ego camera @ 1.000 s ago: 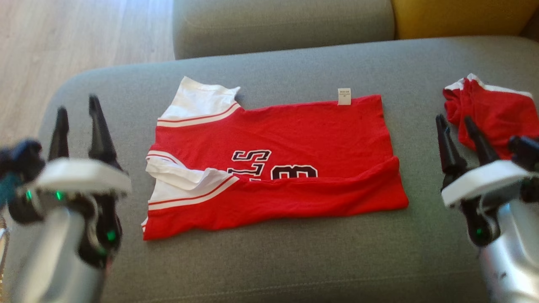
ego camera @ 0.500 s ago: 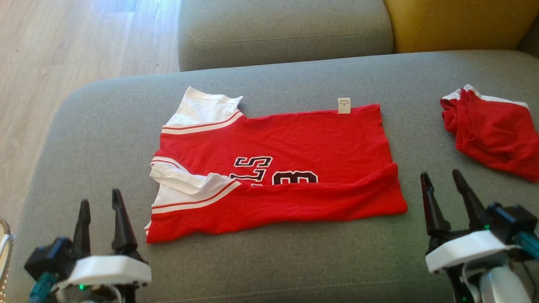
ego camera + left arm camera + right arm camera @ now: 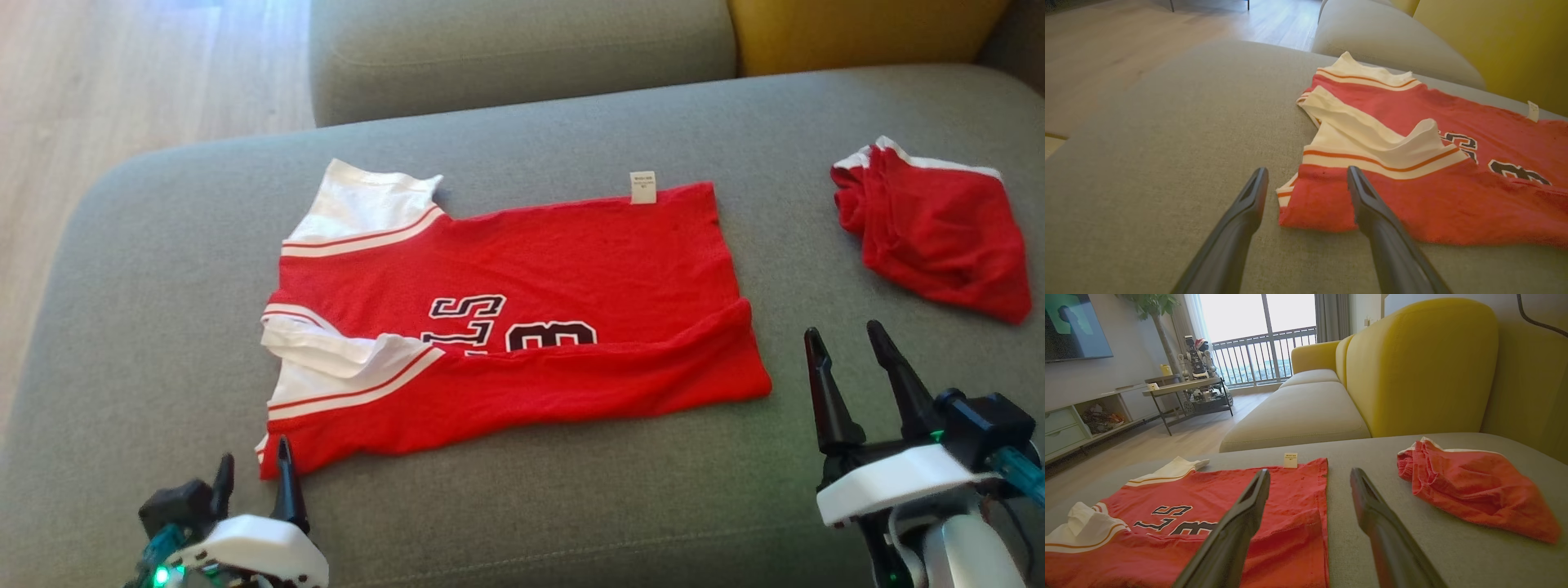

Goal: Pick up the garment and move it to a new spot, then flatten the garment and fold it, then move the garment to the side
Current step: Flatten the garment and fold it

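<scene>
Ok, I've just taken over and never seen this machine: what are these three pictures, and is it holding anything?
It is a wheeled robot with two arms, each ending in a two-fingered hand. One picture looks down from its head; the other two look along each hand's fingers from the wrists. On the grey sofa seat lies a red and white shirt, its near edge folded up over the lettering, with a crumpled red garment off to the right. The left hand is by the shirt's near left corner, the right hand past its right edge. Both are open and hold nothing.
</scene>
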`<state>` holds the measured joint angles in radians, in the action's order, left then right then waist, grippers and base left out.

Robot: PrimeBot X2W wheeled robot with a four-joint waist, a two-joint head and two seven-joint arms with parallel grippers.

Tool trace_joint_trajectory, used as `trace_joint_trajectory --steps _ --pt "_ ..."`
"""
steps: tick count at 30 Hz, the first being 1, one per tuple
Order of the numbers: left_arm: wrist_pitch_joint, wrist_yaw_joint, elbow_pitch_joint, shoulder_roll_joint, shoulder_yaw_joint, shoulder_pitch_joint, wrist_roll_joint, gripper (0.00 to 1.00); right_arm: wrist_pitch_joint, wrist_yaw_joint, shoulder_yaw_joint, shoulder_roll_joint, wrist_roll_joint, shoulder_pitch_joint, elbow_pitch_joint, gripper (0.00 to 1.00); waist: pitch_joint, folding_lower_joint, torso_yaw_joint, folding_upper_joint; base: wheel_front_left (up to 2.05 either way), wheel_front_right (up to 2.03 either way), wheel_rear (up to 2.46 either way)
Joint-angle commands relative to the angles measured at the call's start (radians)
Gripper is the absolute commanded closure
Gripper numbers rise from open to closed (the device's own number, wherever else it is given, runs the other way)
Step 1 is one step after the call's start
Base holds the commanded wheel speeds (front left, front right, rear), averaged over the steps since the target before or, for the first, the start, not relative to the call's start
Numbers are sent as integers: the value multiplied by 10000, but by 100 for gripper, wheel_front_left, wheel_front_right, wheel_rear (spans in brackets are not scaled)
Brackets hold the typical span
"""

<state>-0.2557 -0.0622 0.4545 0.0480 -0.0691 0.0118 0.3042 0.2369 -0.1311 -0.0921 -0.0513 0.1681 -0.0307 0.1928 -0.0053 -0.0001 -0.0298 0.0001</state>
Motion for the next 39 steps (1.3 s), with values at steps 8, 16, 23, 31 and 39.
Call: trace_joint_trajectory --steps 8,16,23,31,39 --pt "42 -435 2214 28 444 -1532 634 0 -60 4 224 5 10 -443 -371 0 359 1 -382 -1 0 0 0" --pt "34 -348 3574 70 502 -2133 808 0 -49 4 183 9 16 -489 -287 0 405 1 -479 -1 0 0 0" --pt "80 103 4448 58 317 -2560 989 83 -143 4 147 9 -29 -525 -201 0 441 1 -436 -1 0 0 0" --pt "-49 290 3978 69 412 -2748 960 100 -605 4 240 10 801 -606 265 0 351 1 -255 -1 0 0 0" --pt "-58 230 1303 60 571 -2051 177 100 -1534 4 256 10 2685 -1203 2132 0 370 1 70 -1 0 0 0"
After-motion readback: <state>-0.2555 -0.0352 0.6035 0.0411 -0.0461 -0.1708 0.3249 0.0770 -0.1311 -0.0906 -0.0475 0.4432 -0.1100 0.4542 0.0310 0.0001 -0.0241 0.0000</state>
